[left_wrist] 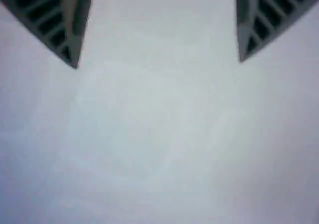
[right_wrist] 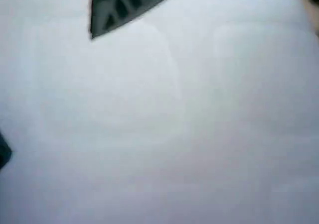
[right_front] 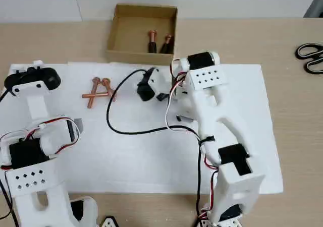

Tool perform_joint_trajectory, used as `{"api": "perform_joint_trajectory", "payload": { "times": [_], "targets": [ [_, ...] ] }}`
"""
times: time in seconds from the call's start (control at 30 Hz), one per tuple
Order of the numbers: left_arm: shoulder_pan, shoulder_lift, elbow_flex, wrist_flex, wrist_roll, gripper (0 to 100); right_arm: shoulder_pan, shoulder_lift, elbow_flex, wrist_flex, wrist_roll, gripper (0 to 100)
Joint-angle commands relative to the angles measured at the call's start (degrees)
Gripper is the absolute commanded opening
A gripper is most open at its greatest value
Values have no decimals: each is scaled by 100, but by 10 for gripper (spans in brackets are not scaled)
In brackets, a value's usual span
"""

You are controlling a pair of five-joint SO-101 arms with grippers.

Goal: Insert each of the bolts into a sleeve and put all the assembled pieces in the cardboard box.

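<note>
My right gripper (right_front: 148, 87), high view: over the white sheet, well short of its far edge and the cardboard box (right_front: 117, 38). Two assembled pieces (right_front: 159, 42) stand in the box's right corner. Loose bolts (right_front: 98, 92) lie near that far edge between my arms, likely staged for either. Left gripper (right_front: 33, 77) is over the sheet's left part, about midway between its near and far edges.
Left wrist view: left gripper (left_wrist: 158, 62) released, over sheet.
Right wrist view: right gripper (right_wrist: 47, 94) released, holding nothing.

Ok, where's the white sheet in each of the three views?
High view: the sheet covers the middle of the table, next to the box.
Left wrist view: the sheet lies under the open left gripper.
Right wrist view: the sheet lies under the right gripper.
Shared landmark: the sheet itself, plain white in all three.
</note>
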Motion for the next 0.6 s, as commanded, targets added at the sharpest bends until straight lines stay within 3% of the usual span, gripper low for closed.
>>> {"api": "perform_joint_trajectory", "payload": {
  "times": [0.0,0.2,0.57],
  "targets": [
    [-26,-35,-180,9,-9,196,-66,163,-18,119,501,147],
    [-26,-35,-189,9,-9,196,-84,796,-53,57,1108,147],
    [-26,-35,-189,18,-9,196,-101,549,-62,127,1310,147]
  ]
}}
